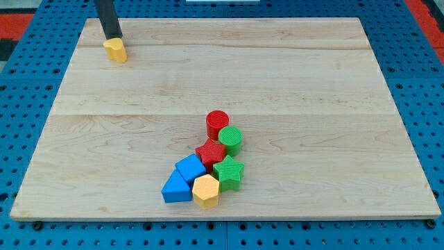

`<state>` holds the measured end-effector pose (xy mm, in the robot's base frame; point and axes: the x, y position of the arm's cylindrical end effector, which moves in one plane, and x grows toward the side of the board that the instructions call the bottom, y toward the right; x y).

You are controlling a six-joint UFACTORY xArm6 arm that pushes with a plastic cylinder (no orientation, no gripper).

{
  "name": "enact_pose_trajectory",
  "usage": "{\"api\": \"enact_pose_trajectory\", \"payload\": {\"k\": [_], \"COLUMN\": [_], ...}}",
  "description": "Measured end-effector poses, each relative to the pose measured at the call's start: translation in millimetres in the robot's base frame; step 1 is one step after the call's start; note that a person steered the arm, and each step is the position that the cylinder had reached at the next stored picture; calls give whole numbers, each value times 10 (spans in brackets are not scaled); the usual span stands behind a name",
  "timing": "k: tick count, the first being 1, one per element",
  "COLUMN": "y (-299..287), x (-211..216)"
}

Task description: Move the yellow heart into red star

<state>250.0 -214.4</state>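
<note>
The wooden board (229, 83) fills the frame. Low of centre a cluster is packed: red star (209, 151) hemmed by red cylinder (217, 123), green cylinder (232, 139), green star (229, 172), blue blocks (182, 179) and yellow hexagon (206, 190). At upper left the yellow heart (116, 50) is touched from above-left by my tip (112, 37), seemingly placed to drive it toward the star. No fingers exist; a bare rod is carried.

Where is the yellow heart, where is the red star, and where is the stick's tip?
yellow heart (116, 50), camera view, on its top face.
red star (210, 152), camera view, on its top face.
my tip (112, 38), camera view, on the rod's very end, just above the heart.
</note>
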Motion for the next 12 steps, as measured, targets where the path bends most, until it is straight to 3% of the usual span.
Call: {"api": "enact_pose_trajectory", "payload": {"k": [2, 5, 7, 8, 9, 12], "y": [-173, 501, 1109, 983, 523, 1511], "x": [-251, 1045, 1685, 1943, 1868, 2420]}}
